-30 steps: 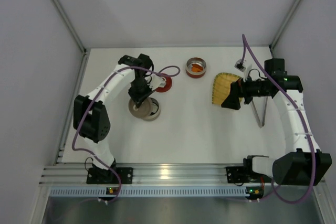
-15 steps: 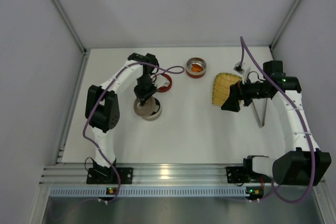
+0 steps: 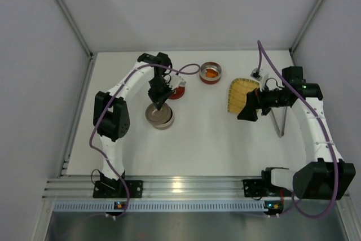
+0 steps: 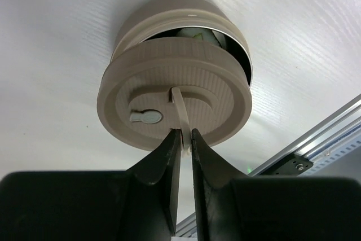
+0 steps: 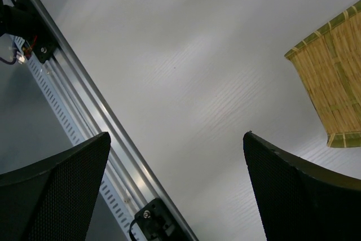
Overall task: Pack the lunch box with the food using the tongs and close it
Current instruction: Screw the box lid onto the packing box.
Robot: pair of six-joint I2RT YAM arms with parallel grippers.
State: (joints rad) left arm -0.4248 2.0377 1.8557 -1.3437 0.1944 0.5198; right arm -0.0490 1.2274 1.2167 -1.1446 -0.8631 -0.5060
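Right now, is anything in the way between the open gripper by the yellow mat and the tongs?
Nothing visible is. The tongs lie on bare table just right of the right gripper, their far ends hidden under its own arm. The yellow mat is on the gripper's other side.

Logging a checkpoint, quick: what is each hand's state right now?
Left hand: closed on the lid handle.
Right hand: open, holding nothing.
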